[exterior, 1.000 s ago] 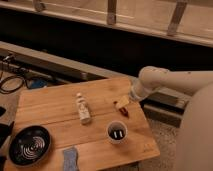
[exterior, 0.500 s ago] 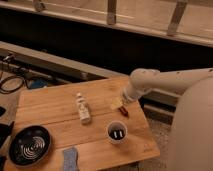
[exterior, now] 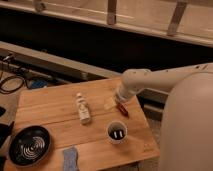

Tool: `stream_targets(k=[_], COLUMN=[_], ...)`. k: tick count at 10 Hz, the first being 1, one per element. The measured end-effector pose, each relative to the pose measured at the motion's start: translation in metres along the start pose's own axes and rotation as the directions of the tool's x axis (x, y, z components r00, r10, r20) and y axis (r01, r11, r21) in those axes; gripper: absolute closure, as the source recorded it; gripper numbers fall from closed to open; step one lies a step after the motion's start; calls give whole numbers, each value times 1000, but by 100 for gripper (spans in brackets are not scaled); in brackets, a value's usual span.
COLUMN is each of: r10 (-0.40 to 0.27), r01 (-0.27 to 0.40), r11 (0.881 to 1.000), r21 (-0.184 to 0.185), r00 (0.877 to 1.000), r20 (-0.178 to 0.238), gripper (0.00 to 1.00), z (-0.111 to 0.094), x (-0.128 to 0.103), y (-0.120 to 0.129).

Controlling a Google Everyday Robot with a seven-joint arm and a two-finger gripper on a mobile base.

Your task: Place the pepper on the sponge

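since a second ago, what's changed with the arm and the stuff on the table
The arm swung slightly left, and the gripper now hangs in the air just left of the pepper near the right edge of the table. It has not taken hold. The pepper has hardly moved. The white bottle, cup, black plate and sponge stayed put.

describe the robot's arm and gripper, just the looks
The arm is smooth, off-white and tubular, with a rounded bulbous joint and a broad pale shell nearest the camera. No cables or markings show. The gripper, at its tip over the table by the pepper, looks pale tan.
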Motion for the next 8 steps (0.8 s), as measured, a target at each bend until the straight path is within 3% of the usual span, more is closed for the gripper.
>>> stream_targets(k=[4,8], r10=[71,108], r01=[-70,-108], r11=[997,994], r21=[28,1], r00=[997,992], r20=[-40,-59], gripper=[21,21], z=[17,35], x=[11,26], y=[-37,-65])
